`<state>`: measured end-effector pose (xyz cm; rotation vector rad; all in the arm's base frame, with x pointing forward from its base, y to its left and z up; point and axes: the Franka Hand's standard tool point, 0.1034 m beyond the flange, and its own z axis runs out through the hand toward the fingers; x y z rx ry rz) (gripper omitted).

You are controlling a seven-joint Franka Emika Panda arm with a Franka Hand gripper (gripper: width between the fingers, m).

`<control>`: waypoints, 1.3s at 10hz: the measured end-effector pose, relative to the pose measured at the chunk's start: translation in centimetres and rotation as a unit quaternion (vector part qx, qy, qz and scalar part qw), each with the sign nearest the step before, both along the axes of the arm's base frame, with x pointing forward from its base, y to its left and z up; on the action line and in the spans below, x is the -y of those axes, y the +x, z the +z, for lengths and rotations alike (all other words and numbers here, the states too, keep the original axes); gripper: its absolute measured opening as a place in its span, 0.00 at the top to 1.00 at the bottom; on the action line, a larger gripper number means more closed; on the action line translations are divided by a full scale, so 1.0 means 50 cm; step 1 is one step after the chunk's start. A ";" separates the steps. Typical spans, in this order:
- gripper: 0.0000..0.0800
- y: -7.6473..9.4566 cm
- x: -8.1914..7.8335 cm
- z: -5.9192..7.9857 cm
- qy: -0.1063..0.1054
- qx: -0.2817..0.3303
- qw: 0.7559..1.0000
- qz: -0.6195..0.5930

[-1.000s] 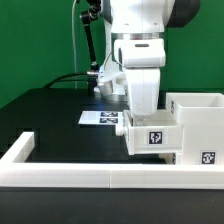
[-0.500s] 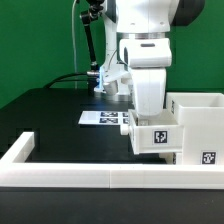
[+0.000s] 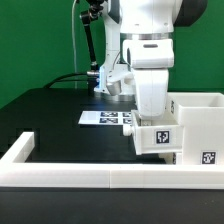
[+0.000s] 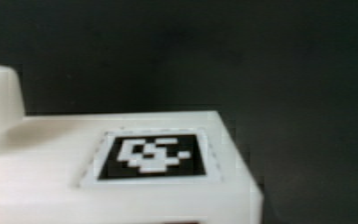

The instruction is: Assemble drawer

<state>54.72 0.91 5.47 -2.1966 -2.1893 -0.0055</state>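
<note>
The drawer casing (image 3: pixel 203 128) is taken as the landmark; it is seen at the exterior view's right, standing upright on the black table (image 3: pixel 50 110), its top open and a square tag visible low on its front face.

A small drawer box (image 3: pixel 158 138) is seen at the casing's side toward the exterior view's left, a square tag on its near face. It is partly seated in the casing. The robot arm (image 3: pixel 150 60) is positioned directly above this box, its fingers reaching down inside the box. The gripper is hidden behind the box's near wall; whether its fingers are spread or closed cannot be told.

The marker board (image 3: pixel 105 118) is seen flat on the table beyond the small box, partly covered by the box. The low white border wall (image 3: pixel 90 176) runs along the near edge, just in front of the casing and box. Open black tabletop is seen from the small box out to the wall's upturned corner at the exterior view's left.

In the wrist view, a blurred white surface with a tag (image 4: pixel 153 155) is recorded close to the lens, its far edge and one corner against dark table.
</note>
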 end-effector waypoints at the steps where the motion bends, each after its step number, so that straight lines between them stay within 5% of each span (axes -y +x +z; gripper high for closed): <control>1: 0.94 0.000 0.000 -0.001 0.000 0.002 1.000 0.000; 4: 0.94 0.000 0.002 -0.001 0.000 0.002 1.000 -0.001; 6: 0.55 0.002 0.003 0.003 -0.001 0.004 1.000 -0.002; 7: 0.55 0.003 0.003 0.007 -0.001 0.004 1.000 -0.002; 8: 0.32 0.004 0.005 0.014 -0.002 0.004 1.000 -0.003; 9: 0.23 0.004 0.006 0.025 -0.004 0.003 1.000 -0.003; 13: 0.19 0.019 0.019 0.098 -0.016 -0.003 1.000 -0.009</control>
